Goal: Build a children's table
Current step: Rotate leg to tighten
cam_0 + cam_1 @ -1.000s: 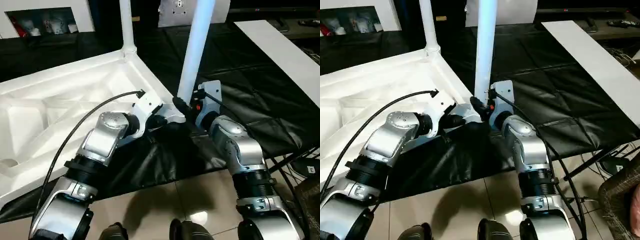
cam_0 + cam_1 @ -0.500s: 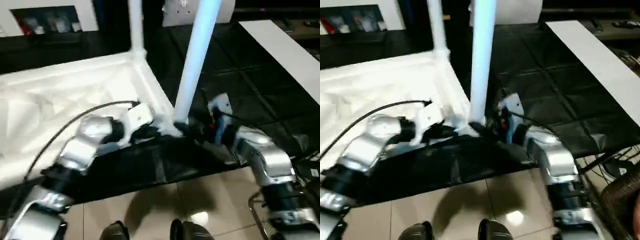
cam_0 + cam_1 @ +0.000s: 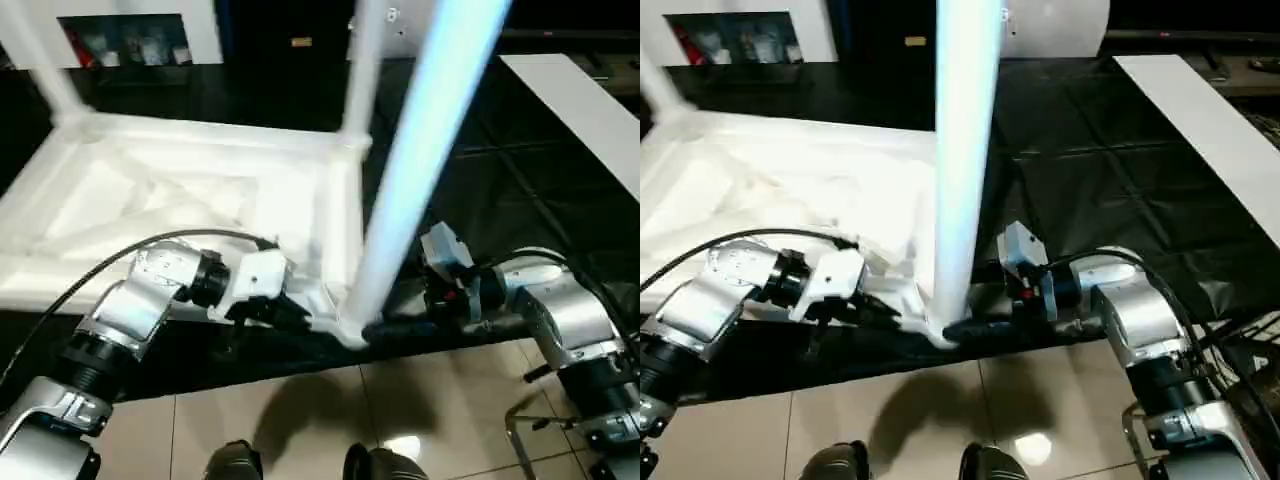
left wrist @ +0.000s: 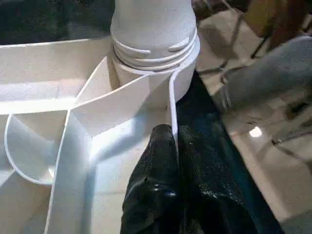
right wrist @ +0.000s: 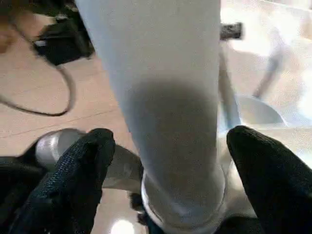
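Observation:
The white table top (image 3: 150, 200) lies upside down on the black mat, ribs up. A long white leg (image 3: 425, 160) stands in its near corner socket (image 4: 185, 73). A second leg (image 3: 362, 70) rises at the far corner, and a third (image 3: 40, 60) at the far left. My left gripper (image 4: 171, 134) is shut on the thin rim wall just beside the near socket. My right gripper (image 5: 170, 161) is open, one black finger (image 5: 83, 170) on each side of the near leg's base (image 5: 180, 195).
A black mat (image 3: 520, 200) covers the work surface, which ends at the tiled floor (image 3: 300, 420) close under the near corner. A long white panel (image 3: 590, 100) lies at the right. A white cabinet (image 3: 130, 30) stands at the back. Cables (image 3: 1240, 330) hang at the lower right.
The whole picture has shifted. The table top has turned, and its near corner with the leg now sits closer to the mat's front edge. Both grippers stayed at that corner.

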Controlling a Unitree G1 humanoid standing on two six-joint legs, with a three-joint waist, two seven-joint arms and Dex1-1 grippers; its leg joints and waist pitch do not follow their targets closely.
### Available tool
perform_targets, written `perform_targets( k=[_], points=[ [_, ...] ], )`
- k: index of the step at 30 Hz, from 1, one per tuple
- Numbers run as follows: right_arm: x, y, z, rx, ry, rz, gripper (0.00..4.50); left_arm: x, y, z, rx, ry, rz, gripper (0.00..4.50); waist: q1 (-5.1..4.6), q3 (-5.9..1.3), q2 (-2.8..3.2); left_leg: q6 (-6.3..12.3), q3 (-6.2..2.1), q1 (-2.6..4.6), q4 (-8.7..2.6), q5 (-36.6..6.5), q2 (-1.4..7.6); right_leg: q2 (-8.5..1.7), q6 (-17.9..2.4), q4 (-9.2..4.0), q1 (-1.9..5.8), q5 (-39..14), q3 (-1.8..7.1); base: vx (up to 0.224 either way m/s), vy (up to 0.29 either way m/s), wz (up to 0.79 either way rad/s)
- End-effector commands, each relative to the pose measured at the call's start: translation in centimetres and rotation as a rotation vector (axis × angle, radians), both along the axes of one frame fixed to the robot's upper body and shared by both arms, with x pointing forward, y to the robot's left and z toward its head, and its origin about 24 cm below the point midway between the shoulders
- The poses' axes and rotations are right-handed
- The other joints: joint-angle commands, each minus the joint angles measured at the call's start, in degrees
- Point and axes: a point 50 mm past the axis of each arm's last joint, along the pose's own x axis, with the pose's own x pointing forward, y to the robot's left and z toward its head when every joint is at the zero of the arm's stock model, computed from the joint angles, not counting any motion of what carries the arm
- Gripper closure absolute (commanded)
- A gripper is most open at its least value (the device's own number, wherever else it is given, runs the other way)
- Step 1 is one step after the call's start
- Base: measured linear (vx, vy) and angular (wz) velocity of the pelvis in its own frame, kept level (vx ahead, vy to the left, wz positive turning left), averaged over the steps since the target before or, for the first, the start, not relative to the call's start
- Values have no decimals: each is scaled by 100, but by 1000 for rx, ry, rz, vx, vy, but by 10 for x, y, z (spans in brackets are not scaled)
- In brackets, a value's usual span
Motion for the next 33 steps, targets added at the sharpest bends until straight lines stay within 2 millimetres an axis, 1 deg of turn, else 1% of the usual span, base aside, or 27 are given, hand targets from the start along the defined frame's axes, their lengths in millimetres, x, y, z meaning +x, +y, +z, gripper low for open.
perform_targets(
  k=[1, 4, 6, 7, 9, 10, 11, 13, 14, 16, 17, 18, 19, 20, 22, 24, 25, 26, 27, 28, 29, 30, 31, 32, 33],
  points=[
    [-1, 1, 2, -13, -11, 57, 77, -8, -6, -11, 67, 42, -100, 450, -39, -425, 18, 511, 12, 67, -303, -760, 199, -443, -1409, -368, 330, -802, 331, 0, 0, 0],
    [-1, 3, 0, -14, -1, 82, 119, -9, -8, -12, 65, 43, -115, 450, -24, -426, 5, 487, 9, 56, -304, -734, 191, -444, -1411, -359, 339, -786, 329, 0, 0, 0],
    [-1, 4, 0, -19, 12, 110, 127, -9, -10, -12, 63, 43, -128, 450, -23, -428, 8, 477, 8, 59, -304, -743, 190, -446, -1416, -362, 339, -819, 328, 0, 0, 0],
    [-1, 5, -1, -24, 14, 118, 153, -9, -10, -12, 63, 42, -134, 450, -16, -423, 15, 476, 9, 57, -303, -748, 191, -444, -1411, -366, 337, -836, 329, 0, 0, 0],
    [0, 5, -1, -31, 15, 124, 161, -9, -10, -13, 66, 41, -139, 450, -20, -428, 7, 482, 7, 53, -303, -715, 190, -438, -1414, -355, 343, -767, 326, 0, 0, 0],
    [0, 5, -1, -36, 15, 127, 161, -9, -10, -14, 69, 40, -143, 450, -16, -427, 15, 485, 6, 54, -301, -701, 190, -442, -1417, -353, 339, -744, 327, 0, 0, 0],
    [0, 4, -2, -41, 14, 131, 171, -9, -10, -14, 72, 39, -147, 450, -20, -428, 5, 487, 10, 55, -300, -702, 186, -434, -1419, -352, 340, -718, 327, 0, 0, 0],
    [1, 4, -2, -51, 12, 139, 193, -9, -9, -15, 79, 38, -155, 450, -18, -420, 8, 484, 9, 55, -302, -752, 186, -443, -1410, -363, 342, -809, 326, 0, 0, 0],
    [1, 4, -2, -51, 12, 139, 193, -9, -9, -15, 79, 38, -155, 450, -16, -417, 4, 479, 8, 54, -304, -753, 187, -441, -1397, -364, 342, -829, 326, 0, 0, 0],
    [1, 5, -2, -48, 18, 145, 214, -9, -9, -15, 80, 39, -153, 450, -8, -418, 5, 483, 9, 60, -304, -741, 190, -438, -1390, -363, 337, -827, 327, 0, 0, 0],
    [1, 5, -2, -47, 22, 148, 214, -9, -9, -15, 80, 39, -152, 450, -10, -415, 10, 486, 8, 62, -306, -736, 191, -435, -1395, -359, 334, -811, 327, 0, 0, 0],
    [1, 6, -1, -41, 31, 151, 227, -8, -9, -15, 81, 41, -149, 450, -16, -408, -4, 491, 10, 54, -307, -737, 190, -433, -1392, -364, 336, -817, 327, 0, 0, 0],
    [0, 7, -1, -36, 39, 153, 237, -8, -9, -15, 81, 42, -147, 450, -12, -406, -1, 492, 9, 55, -308, -756, 189, -438, -1382, -371, 335, -870, 327, 0, 0, 0],
    [0, 7, -1, -36, 39, 153, 240, -8, -9, -15, 81, 42, -147, 450, -12, -407, 0, 487, 9, 56, -308, -771, 188, -439, -1375, -373, 336, -897, 328, 0, 0, 0],
    [-2, 10, 1, 10, 105, 143, 242, -8, -7, -15, 78, 51, -129, 450, -15, -391, -9, 476, 9, 58, -317, -813, 191, -434, -1344, -388, 329, -1017, 328, 0, 0, 0],
    [-1, 12, 2, 30, 122, 108, 246, -7, -6, -14, 64, 59, -93, 450, -13, -381, -3, 448, 3, 54, -326, -840, 195, -436, -1323, -389, 327, -1096, 328, 0, 0, 0],
    [0, 14, 2, 35, 137, 70, 246, -5, -7, -13, 51, 64, -69, 450, -18, -384, -11, 422, 1, 49, -322, -859, 187, -445, -1283, -399, 329, -1186, 328, 0, 0, 0],
    [3, 19, -2, 26, 147, -24, 246, -2, -8, -10, 31, 76, -6, 450, -18, -371, 9, 390, 0, 53, -331, -844, 185, -442, -1264, -403, 321, -1239, 335, 0, 0, 0],
    [3, 19, -2, 26, 147, -24, 246, -2, -8, -10, 31, 76, -6, 450, -37, -354, -4, 334, -7, 36, -342, -898, 178, -449, -1217, -425, 320, -1415, 329, 0, 0, 0],
    [5, 20, -3, 20, 140, -61, 246, -1, -9, -9, 25, 80, 22, 450, -49, -348, -10, 299, -13, 29, -349, -958, 168, -449, -1155, -443, 324, -1597, 322, 0, 0, 0],
    [8, 27, -9, 15, 120, -168, 246, 6, -13, -4, -28, 84, 123, 450, -61, -330, -14, 222, -7, 50, -354, -1087, 162, -461, -1019, -491, 301, -2007, 333, 0, 0, 0],
    [8, 27, -9, 15, 120, -168, 246, 6, -13, -4, -28, 84, 123, 450, -68, -317, -9, 186, -11, 56, -359, -1130, 160, -471, -964, -512, 285, -2198, 335, 0, 0, 0],
    [10, 31, -12, 25, 122, -235, 246, 9, -16, -2, -62, 89, 173, 450, -81, -311, -6, 127, -29, 56, -371, -1196, 146, -475, -880, -539, 291, -2494, 328, 0, 0, 0],
    [13, 35, -14, 29, 122, -300, 246, 12, -19, 0, -87, 90, 214, 450, -111, -308, 2, 79, -50, 37, -386, -1205, 138, -471, -813, -542, 298, -2612, 320, 0, 0, 0],
    [16, 36, -15, 30, 120, -336, 246, 13, -20, 1, -94, 87, 234, 450, -138, -307, -3, 71, -50, 38, -395, -1232, 137, -464, -782, -564, 291, -2660, 316, 0, 0, 0]
  ],
)
